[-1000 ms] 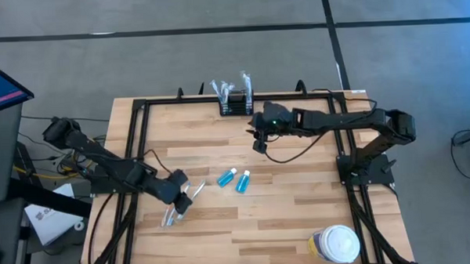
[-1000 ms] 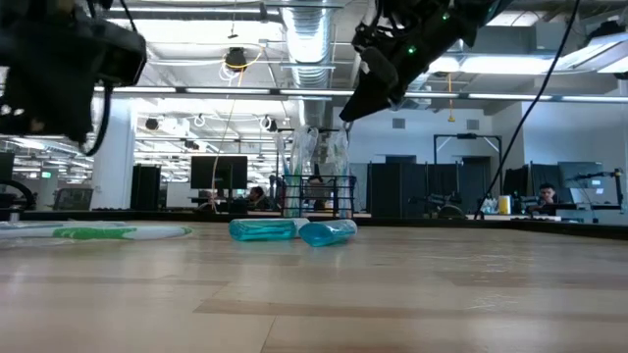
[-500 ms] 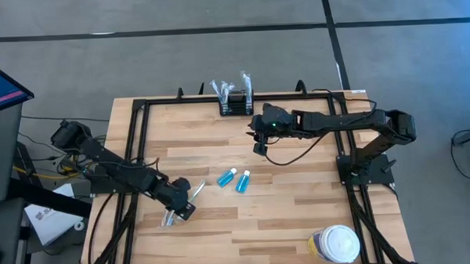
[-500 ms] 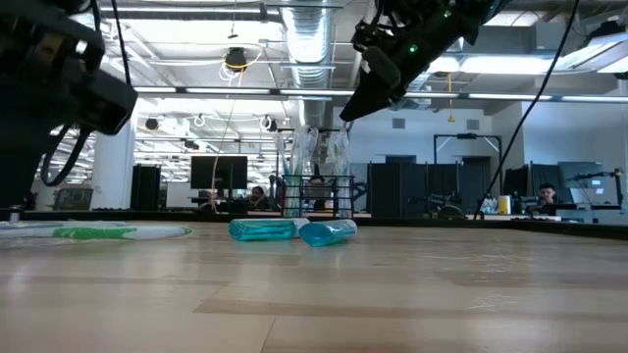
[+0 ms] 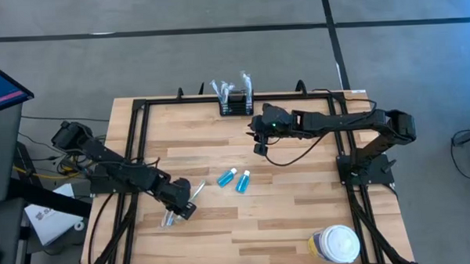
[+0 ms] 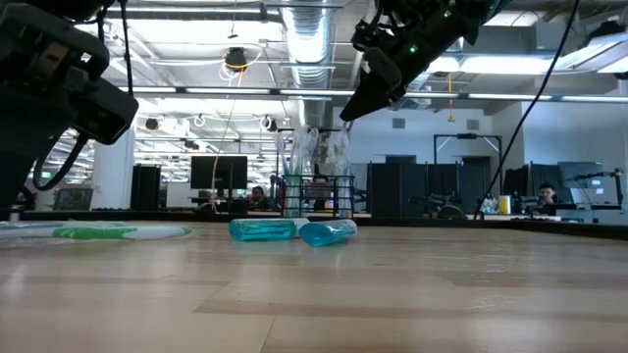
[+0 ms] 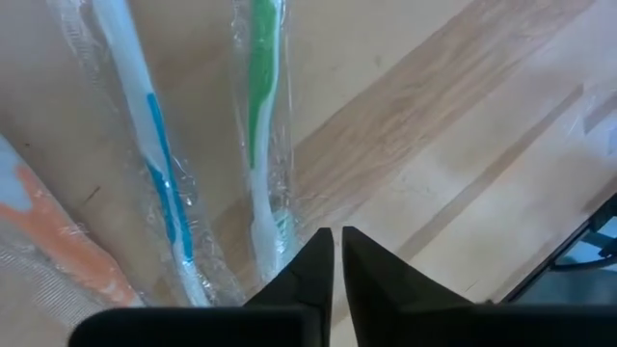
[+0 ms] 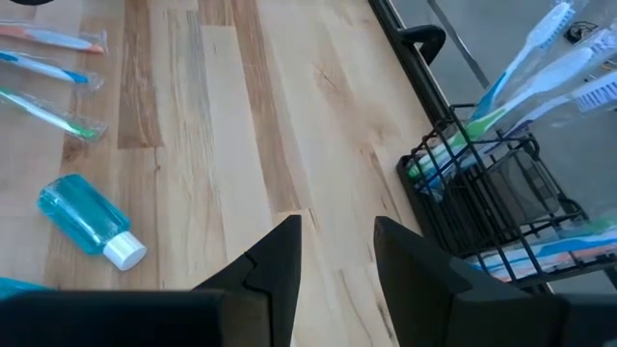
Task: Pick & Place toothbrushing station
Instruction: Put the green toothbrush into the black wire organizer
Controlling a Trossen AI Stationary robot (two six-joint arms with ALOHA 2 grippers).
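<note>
Step in hand: I am reaching with my left gripper point(image 5: 177, 210) for the green toothbrush point(image 7: 260, 145), one of three wrapped toothbrushes lying flat on the counter point(image 5: 292, 208).
Left gripper: my fingers are nearly meeting above and beside the end of the green toothbrush, with no brush between them; I cannot tell whether they are pinching any of the plastic.
Neighbours: a blue toothbrush point(image 7: 149, 154) is lying just beside the green one, and an orange one point(image 7: 58, 241) beyond that, so I am risking a catch on the next wrapper.
Right gripper: my right gripper point(image 5: 257, 143) is hanging released above the counter, near the black holder point(image 5: 236, 107), and grasping nothing.
Holder: the black wire holder is standing at the counter's far edge, well apart from the green toothbrush, with some wrapped toothbrushes already standing upright in it.
Bottles: two small blue bottles point(image 5: 234, 179) are lying between the green toothbrush and the holder.
Next move, as I judge it: I am needing a firm hold first, then a straight lift clear of the other two, a carry over the bottles, and a tip to upright above the holder.
</note>
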